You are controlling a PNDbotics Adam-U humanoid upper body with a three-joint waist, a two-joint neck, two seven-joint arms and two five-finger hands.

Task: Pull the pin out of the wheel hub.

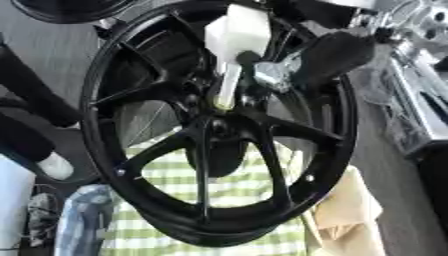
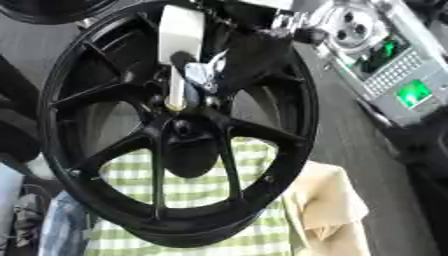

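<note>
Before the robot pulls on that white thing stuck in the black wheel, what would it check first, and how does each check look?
1. White pin tip seated at the wheel hub: ok.
2. Right hand at the pin's upper end: ok.
3. Fingers closed on the pin: cannot tell.
4. Black wheel held steady: cannot tell.
5. Left hand helping: not ok, out of sight.
6. Checked cloth behind the spokes, clear of the pin: ok.

Both views come from the robot's head and look down, very near, at a black wheel that fills most of each picture. They share the hub and the green checked cloth [image 2: 219, 200]; the right eye sees more at the right side.
</note>
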